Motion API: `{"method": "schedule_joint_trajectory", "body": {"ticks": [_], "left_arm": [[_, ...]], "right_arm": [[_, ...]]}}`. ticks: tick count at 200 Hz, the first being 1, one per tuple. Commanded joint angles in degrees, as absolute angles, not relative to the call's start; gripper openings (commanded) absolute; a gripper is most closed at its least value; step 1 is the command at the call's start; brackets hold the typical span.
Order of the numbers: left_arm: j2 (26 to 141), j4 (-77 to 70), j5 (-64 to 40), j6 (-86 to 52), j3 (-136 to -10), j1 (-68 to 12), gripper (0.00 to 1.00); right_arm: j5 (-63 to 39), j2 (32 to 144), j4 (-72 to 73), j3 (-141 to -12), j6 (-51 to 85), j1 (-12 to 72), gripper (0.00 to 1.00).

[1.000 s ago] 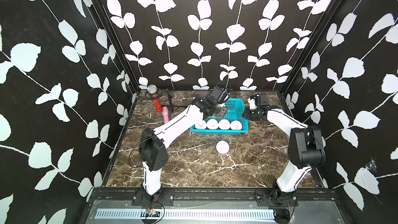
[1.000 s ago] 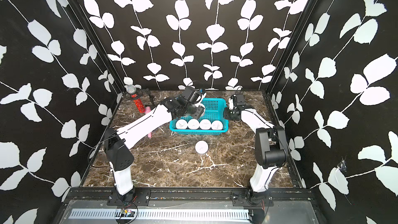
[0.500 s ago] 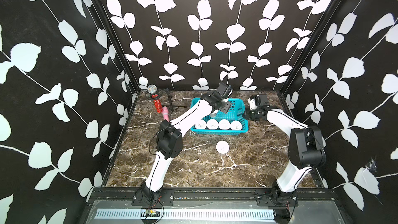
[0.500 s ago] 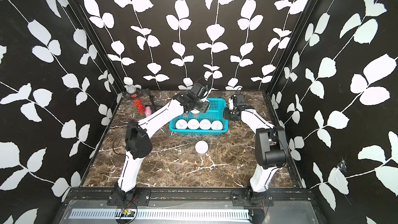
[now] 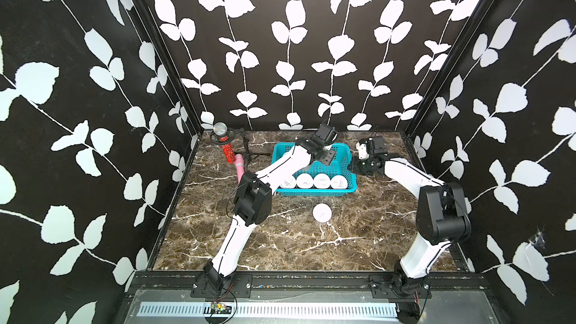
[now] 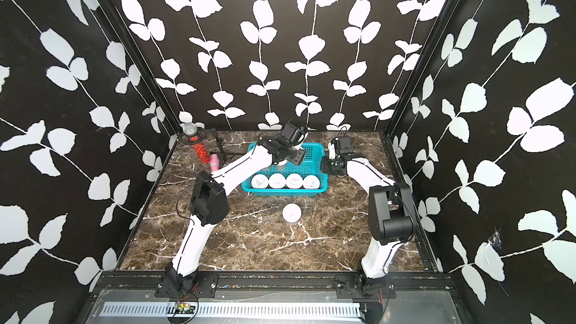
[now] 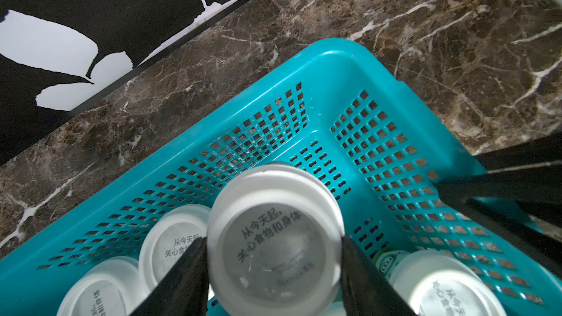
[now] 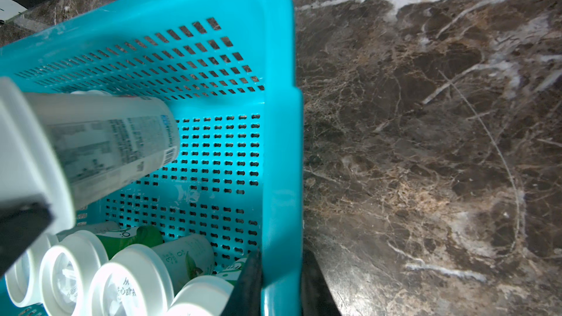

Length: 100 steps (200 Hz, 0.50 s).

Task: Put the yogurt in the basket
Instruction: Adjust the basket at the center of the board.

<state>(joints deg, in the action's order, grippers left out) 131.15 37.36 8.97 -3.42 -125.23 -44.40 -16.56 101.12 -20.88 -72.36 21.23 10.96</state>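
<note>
Nearest the camera, one loose yogurt cup point(image 5: 322, 212) stands alone on the marble table point(image 5: 280, 244), well short of the basket and where it was a second ago. Beyond it sits the turquoise basket point(image 5: 314, 194), with a row of four yogurt cups point(image 5: 313, 181) along its near wall. Over the basket's floor behind that row, the left gripper point(image 7: 275, 256) is clamped on a held yogurt cup point(image 7: 273, 208), one black finger on each side of its lid. Since a second ago the left arm's elbow has risen and swung in toward the basket, carrying the cup slightly deeper. The right gripper point(image 8: 281, 278) has not moved and pinches the basket's right wall. Farthest back on the left lie a pink bottle point(image 5: 239, 165) and a red glittery microphone point(image 5: 226, 148)
</note>
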Motion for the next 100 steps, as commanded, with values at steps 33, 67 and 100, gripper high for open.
{"method": "schedule_joint_trajectory", "body": {"ticks": [33, 67, 100], "left_arm": [[132.72, 37.87, 9.74, -3.34, -127.99, -43.98, 0.62], [134.57, 38.31, 9.98, -3.62, -128.91, -43.99, 0.62], [135.70, 38.66, 10.89, -3.55, -129.46, -43.86, 0.62]], "right_arm": [[-17.32, 100.28, -22.24, -71.07, 20.70, 11.82, 0.20], [-17.34, 100.20, -22.15, -71.00, 20.75, 11.93, 0.20], [-17.19, 100.10, -22.37, -71.01, 20.65, 12.03, 0.20]]}}
